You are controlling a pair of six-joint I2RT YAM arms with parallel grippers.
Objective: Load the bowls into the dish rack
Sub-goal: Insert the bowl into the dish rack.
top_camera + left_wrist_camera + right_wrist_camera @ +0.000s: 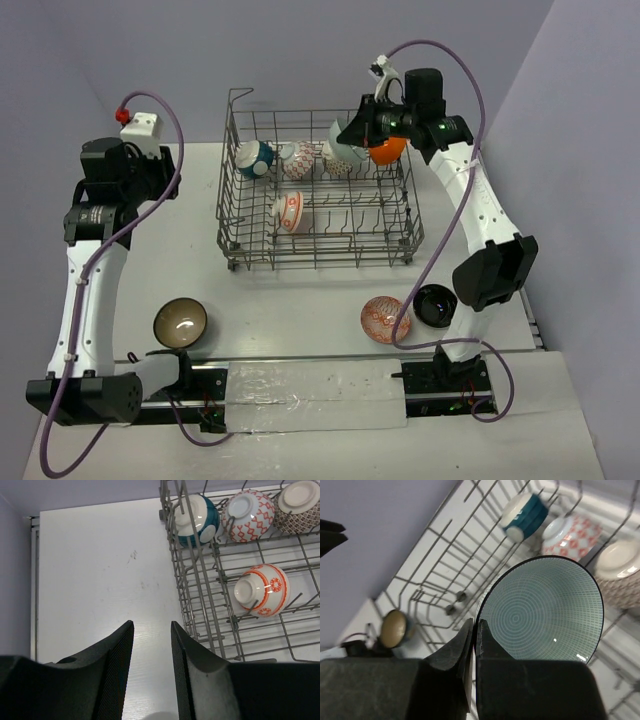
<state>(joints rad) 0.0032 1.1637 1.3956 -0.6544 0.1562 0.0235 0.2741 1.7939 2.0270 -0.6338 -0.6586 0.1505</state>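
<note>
We have the right claw (474, 626) clamped on the rim of a pale green ringed bowl (540, 611) over the dish rack's (228, 190) back row, the left claw (152, 626) apart and empty above the counter (100, 570) beside the rack, and a brown bowl (180, 322), a red-patterned bowl (384, 319) and a black bowl (434, 305) on the counter's near side.

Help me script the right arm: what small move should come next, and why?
Probably lower the bowl between the tines in the front row, beside the orange-striped bowl, then open. The right gripper is shut on its rim, holding it on edge over the rack, next to the patterned bowl standing there.
</note>
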